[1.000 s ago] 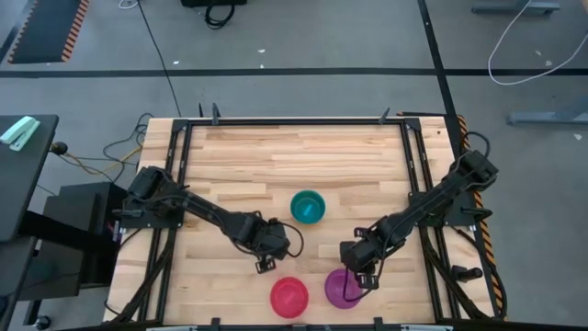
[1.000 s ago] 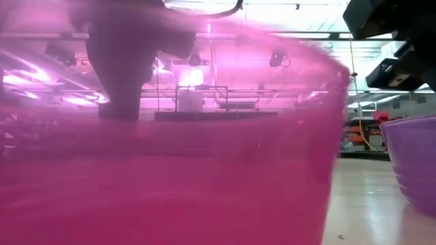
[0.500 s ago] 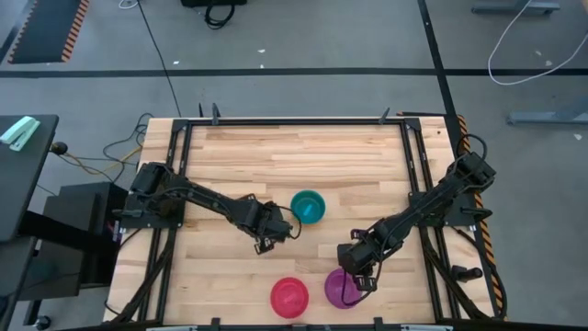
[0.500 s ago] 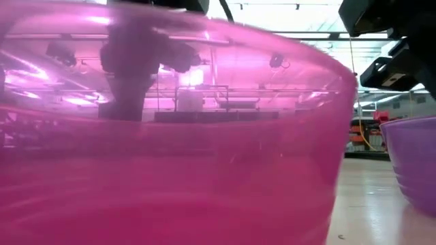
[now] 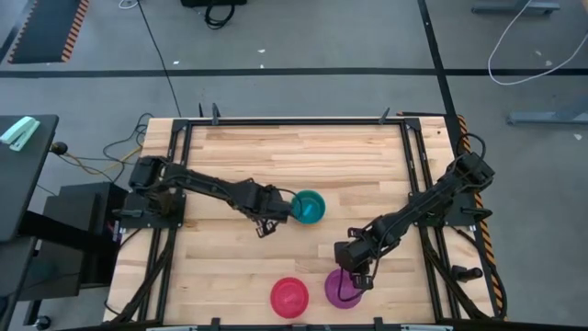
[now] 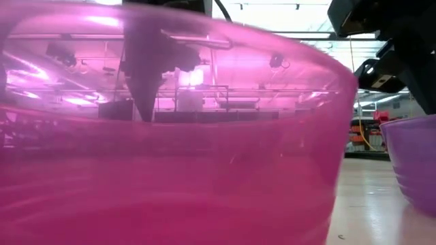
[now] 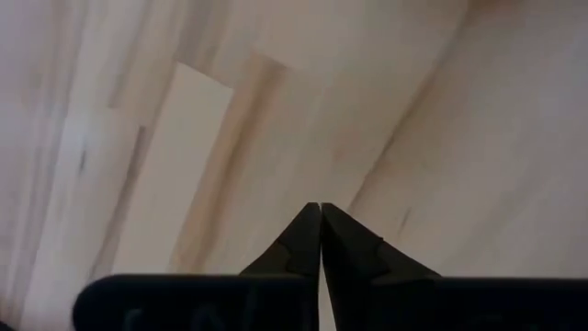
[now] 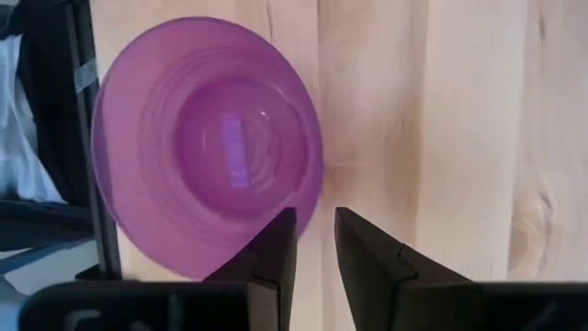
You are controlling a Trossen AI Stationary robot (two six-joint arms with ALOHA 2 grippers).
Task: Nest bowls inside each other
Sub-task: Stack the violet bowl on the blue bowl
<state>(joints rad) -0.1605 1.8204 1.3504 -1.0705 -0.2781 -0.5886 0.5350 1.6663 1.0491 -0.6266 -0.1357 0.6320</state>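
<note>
Left hand now up beside the teal bowl.
Left hand [image 5: 267, 223], fingers clenched empty, has moved from near pink bowl [image 5: 288, 296] to teal bowl [image 5: 308, 207], mid-worktop [image 5: 303, 156]. Right hand [image 5: 356, 276], slightly parted, hovers by purple bowl [image 5: 342, 289].

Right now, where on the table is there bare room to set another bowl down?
The far half of the table is bare wood, beyond the teal bowl. The near edge is crowded: pink bowl, purple bowl, right gripper.

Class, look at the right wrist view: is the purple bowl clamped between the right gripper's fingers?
No. The purple bowl sits on the table beside the right gripper, whose open fingers hold only bare wood between them.
</note>
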